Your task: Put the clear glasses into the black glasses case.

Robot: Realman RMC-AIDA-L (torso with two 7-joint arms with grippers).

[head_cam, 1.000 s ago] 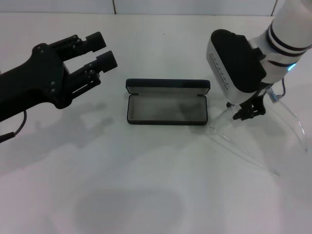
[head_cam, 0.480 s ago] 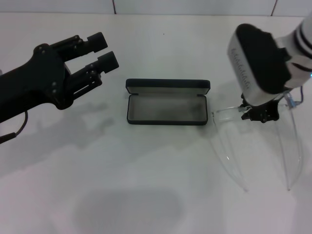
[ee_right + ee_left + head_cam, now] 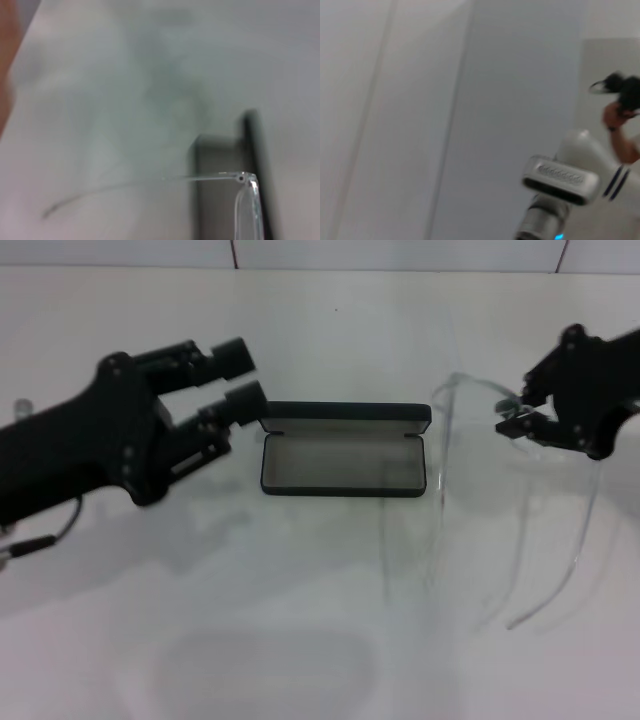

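White tabletop (image 3: pixel 320 640) carries the open matte black rectangular glasses case (image 3: pixel 343 449); right of it, the right gripper (image 3: pixel 522 418) pinches the transparent wraparound clear glasses (image 3: pixel 470 400) aloft for insertion, while left of it the left gripper (image 3: pixel 238 374) hovers, fingers parted and empty.

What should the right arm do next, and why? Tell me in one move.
Probably carry the clear glasses leftward over the black glasses case: the right gripper holds them lifted beside the case, which lies open.
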